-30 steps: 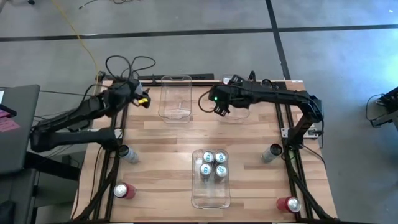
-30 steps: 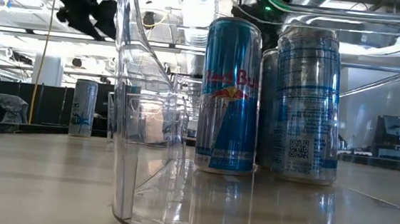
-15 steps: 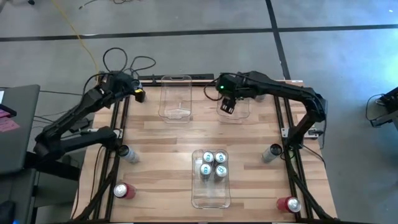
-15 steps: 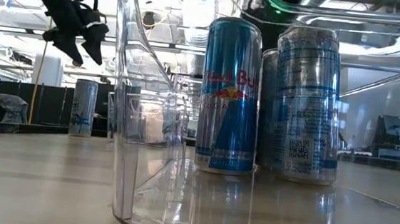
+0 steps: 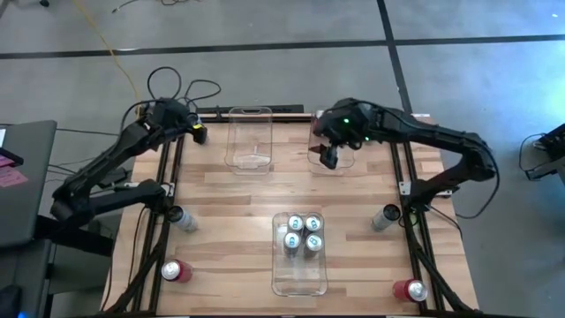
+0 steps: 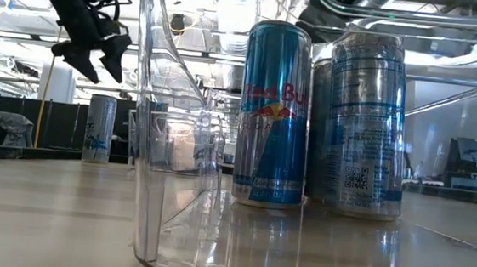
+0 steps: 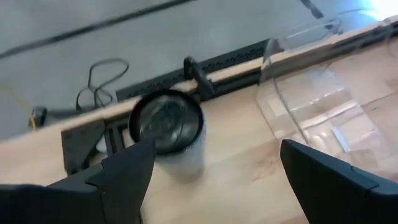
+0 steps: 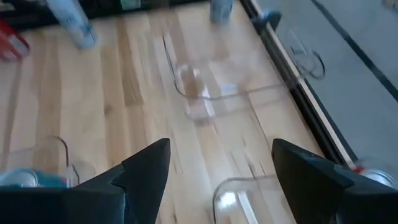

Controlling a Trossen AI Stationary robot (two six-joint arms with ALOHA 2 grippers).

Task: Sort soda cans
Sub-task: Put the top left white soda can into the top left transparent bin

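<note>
Wooden table [image 5: 221,190], concrete floor around. Left gripper [image 7: 208,180] wide open, empty, grey can [image 7: 168,127] just ahead between fingers. Right gripper [image 5: 329,159] open, empty, over far bin [image 5: 340,163]. Four blue cans [image 5: 302,233] binned; corner cans unsorted.

- Two dark, slim, jointed arms.
- Green light glowing on right arm's wrist [image 5: 345,123].
- Broad, flat black fingers [image 7: 124,177] with angular edges.
</note>
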